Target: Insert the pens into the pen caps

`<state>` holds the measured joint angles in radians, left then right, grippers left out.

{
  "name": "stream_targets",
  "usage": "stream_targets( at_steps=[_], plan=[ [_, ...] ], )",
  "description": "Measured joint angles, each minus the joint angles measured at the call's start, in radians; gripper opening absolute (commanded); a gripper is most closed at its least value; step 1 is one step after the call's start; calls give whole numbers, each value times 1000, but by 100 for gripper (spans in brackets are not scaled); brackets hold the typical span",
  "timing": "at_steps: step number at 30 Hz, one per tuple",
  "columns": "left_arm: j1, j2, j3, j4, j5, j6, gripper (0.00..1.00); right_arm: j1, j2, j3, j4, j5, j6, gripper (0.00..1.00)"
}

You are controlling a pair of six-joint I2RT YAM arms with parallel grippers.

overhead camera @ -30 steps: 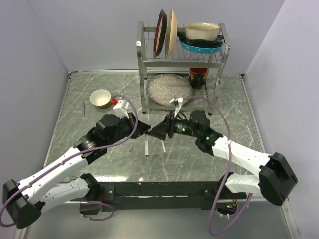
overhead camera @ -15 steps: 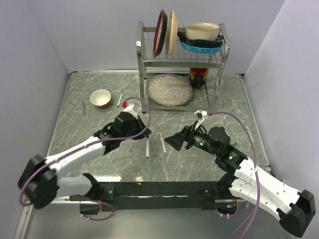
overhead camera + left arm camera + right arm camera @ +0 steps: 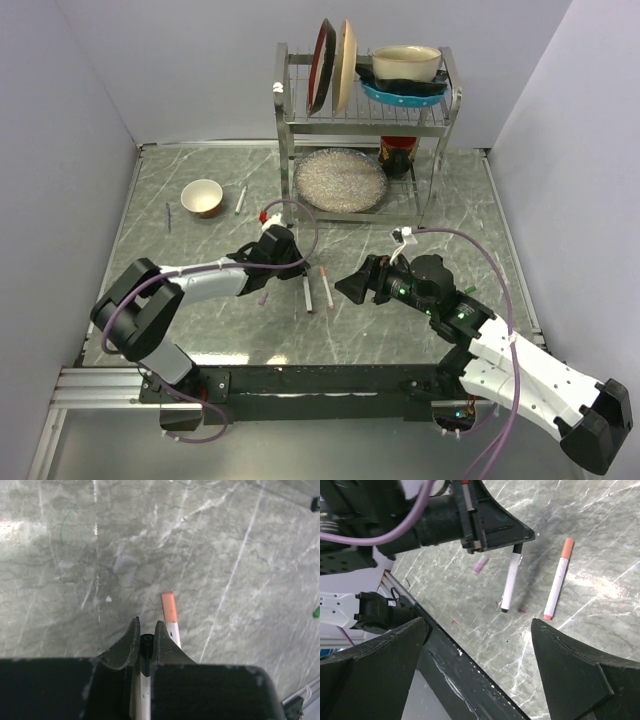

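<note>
1 pen (image 3: 556,587) lies on the bench (image 3: 605,535), orange cap (image 3: 566,547) on: likely done. The left tool (image 3: 146,632) pinches the other pen (image 3: 510,582), tilted, foot on the bench; whether its dark top is a cap I cannot tell. The right tool (image 3: 479,625) hangs spread, empty.

The left end effector (image 3: 146,630) gripped a white pen (image 3: 145,695), its dark tip showing between the fingertips, just beside an orange-ended pen (image 3: 169,607) lying on the marble counter (image 3: 225,555).
</note>
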<state>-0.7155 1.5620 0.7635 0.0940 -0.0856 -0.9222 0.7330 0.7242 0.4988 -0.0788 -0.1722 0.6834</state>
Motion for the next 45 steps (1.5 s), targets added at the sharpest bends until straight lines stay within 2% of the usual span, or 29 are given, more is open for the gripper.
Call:
stream_targets(
  at_steps=[4,9,11,12,16,22,26,33,39,45],
  plan=[
    [0,30,0,21,-17,-27,19,0,-11,18,-30,19,-8,94],
    [0,63,0,45,-16,-47,25,0,-23,32,-59,45,-19,94],
    [0,79,0,47,-16,-53,30,0,-31,32,-68,49,-19,94],
    [0,83,0,43,-17,-58,33,0,-34,32,-70,49,-18,94],
    [0,76,0,13,-21,-62,56,0,-56,32,-76,50,-11,94],
    [13,-48,14,-78,-25,-14,69,0,-100,32,-96,59,0,94],
    [59,-157,32,-141,-48,13,69,0,-122,31,-109,74,5,94],
    [262,-305,32,-247,-132,58,69,0,-153,2,-110,75,18,93],
    [524,-351,34,-282,-126,79,66,0,-174,-15,-107,66,33,93],
    [818,-385,21,-237,-93,62,66,0,-180,-15,-91,47,34,93]
  ],
)
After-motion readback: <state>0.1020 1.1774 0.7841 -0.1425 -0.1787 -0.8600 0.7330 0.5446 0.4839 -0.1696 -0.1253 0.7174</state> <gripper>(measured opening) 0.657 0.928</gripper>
